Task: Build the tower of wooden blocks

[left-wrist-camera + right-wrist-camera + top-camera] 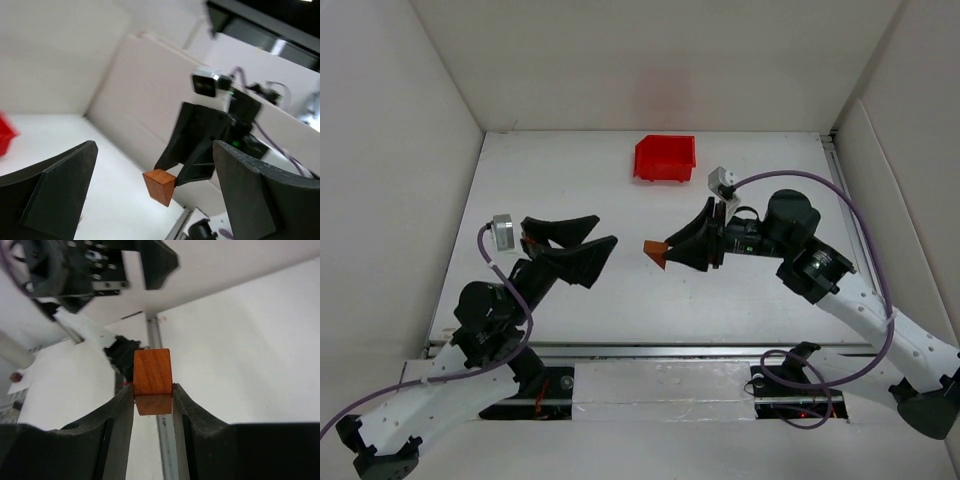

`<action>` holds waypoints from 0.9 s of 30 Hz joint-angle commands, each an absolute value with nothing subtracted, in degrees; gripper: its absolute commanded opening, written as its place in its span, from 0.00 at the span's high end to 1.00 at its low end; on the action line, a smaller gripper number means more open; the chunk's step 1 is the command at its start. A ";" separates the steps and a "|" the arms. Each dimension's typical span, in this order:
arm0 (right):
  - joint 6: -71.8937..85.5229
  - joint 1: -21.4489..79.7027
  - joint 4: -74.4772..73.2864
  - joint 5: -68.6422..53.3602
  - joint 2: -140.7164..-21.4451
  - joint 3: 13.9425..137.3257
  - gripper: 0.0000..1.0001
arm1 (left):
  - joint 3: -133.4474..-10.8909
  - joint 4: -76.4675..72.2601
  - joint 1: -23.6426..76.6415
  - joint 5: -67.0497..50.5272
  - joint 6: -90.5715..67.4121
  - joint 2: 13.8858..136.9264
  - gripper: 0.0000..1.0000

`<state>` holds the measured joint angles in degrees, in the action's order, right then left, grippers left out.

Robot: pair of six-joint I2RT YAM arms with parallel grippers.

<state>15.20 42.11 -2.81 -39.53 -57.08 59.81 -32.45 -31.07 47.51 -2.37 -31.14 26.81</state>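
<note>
Holding orange-brown block [152, 372] aloft, pinched in right gripper [667, 254], over table [570, 170] middle; left gripper [606, 230] splayed, empty. Next, likely: setting down squarely, releasing gently.

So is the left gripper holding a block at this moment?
No, the left gripper stands wide open with nothing in it, while the orange-brown block is clamped in the right gripper.

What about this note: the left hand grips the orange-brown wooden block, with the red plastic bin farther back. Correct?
Wrong hand: the right hand grips the orange-brown wooden block, with the red plastic bin farther back. The right wrist view shows it; the left hand stands open.
</note>
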 commanded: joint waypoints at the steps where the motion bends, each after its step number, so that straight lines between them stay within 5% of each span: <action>1: 13.01 39.47 -11.48 -28.68 -57.92 62.57 1.00 | -41.27 -13.76 47.29 14.83 -32.53 27.41 0.01; 8: 14.59 34.20 -21.44 -1.43 -61.69 65.13 1.00 | -54.66 25.86 47.29 34.53 -36.46 29.80 0.01; 11: 15.91 32.61 -23.64 4.29 -63.80 66.18 1.00 | -54.59 31.53 47.29 36.20 -34.28 26.64 0.01; 19: 19.94 31.29 -24.44 13.53 -70.22 68.12 1.00 | -45.09 26.11 47.29 31.03 -31.56 13.63 0.01; 27: 23.99 32.87 -23.82 19.95 -77.16 68.90 1.00 | -44.56 27.42 47.29 31.03 -29.71 22.22 0.01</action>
